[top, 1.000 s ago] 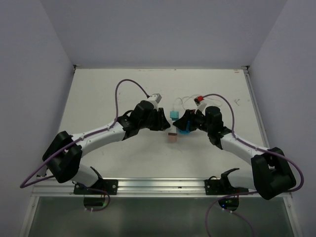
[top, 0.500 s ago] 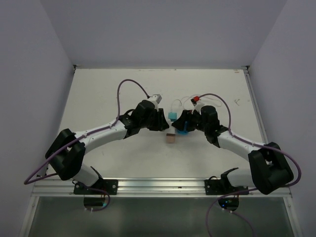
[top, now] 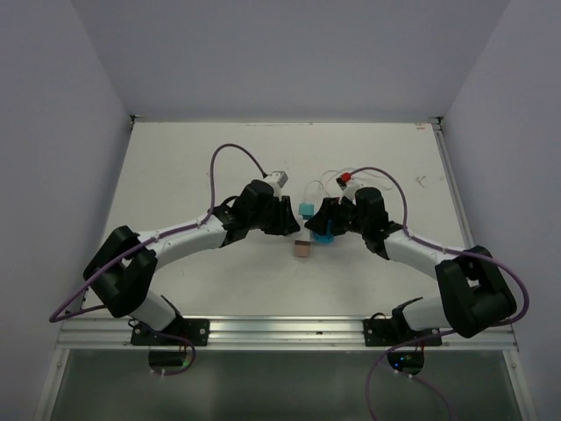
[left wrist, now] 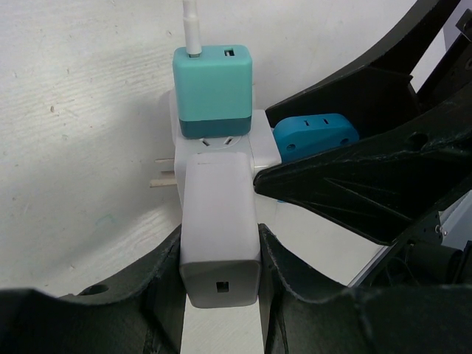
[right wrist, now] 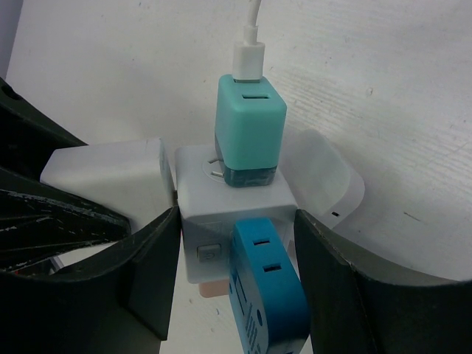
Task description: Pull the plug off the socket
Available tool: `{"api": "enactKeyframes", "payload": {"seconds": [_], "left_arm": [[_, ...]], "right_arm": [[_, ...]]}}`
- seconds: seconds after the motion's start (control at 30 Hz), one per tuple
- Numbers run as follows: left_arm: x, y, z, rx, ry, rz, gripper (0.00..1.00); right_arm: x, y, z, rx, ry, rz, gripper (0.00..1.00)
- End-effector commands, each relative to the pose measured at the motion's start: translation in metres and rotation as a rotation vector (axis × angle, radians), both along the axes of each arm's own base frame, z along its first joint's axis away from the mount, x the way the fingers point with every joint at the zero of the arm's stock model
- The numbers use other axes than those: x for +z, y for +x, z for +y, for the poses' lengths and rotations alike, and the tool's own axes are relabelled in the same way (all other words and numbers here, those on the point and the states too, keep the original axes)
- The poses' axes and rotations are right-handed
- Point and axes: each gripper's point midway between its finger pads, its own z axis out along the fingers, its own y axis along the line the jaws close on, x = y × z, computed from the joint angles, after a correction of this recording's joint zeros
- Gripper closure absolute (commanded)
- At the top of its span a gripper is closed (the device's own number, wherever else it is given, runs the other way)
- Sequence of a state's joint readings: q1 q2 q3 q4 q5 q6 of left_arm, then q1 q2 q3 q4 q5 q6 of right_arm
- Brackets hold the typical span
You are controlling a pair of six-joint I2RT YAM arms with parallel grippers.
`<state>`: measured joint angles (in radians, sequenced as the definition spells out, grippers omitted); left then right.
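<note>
Plug (left wrist: 220,221), smooth white rectangular block, tight between left fingers (left wrist: 158,291); boxy white socket (right wrist: 254,200) tight between right fingers (right wrist: 332,287).

Above the white worktop (top: 175,167), the held socket carries a small pinkish-tan block (top: 303,249) near the middle, a little toward the near edge. A thin white cable (left wrist: 190,22) loops farther back, toward the far edge. A ribbed metal rail (top: 280,329) runs along the near edge, and faint dark marks (top: 421,181) lie by the right edge.
</note>
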<state>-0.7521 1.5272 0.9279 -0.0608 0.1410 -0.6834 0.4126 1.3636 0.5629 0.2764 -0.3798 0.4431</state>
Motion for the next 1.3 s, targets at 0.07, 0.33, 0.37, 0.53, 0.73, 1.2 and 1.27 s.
{"api": "enactKeyframes", "payload": {"seconds": [0.07, 0.33, 0.37, 0.53, 0.73, 1.2, 1.27], "left_arm": [[0.043, 0.027, -0.008, 0.017, -0.129, -0.145, 1.0], [0.037, 0.031, -0.007, 0.062, -0.15, -0.137, 1.0], [0.039, 0.031, -0.008, 0.066, -0.159, -0.139, 1.0], [0.039, 0.035, -0.007, 0.086, -0.165, -0.143, 1.0], [0.037, 0.034, -0.004, 0.1, -0.159, -0.137, 1.0], [0.028, 0.03, -0.008, 0.121, -0.191, -0.103, 1.0], [0.029, 0.03, -0.009, 0.12, -0.196, -0.102, 1.0]], "right_arm": [[-0.046, -0.004, -0.043, -0.087, -0.171, 0.111, 0.66], [-0.043, -0.007, -0.034, -0.047, -0.099, 0.141, 0.38], [-0.043, -0.008, -0.033, -0.042, -0.095, 0.142, 0.34], [-0.037, -0.008, -0.032, -0.033, -0.08, 0.129, 0.2], [-0.027, -0.008, -0.034, -0.037, -0.083, 0.104, 0.12], [0.002, -0.015, -0.027, 0.006, -0.017, 0.038, 0.02], [0.004, -0.016, -0.024, 0.02, 0.002, 0.035, 0.02]]}}
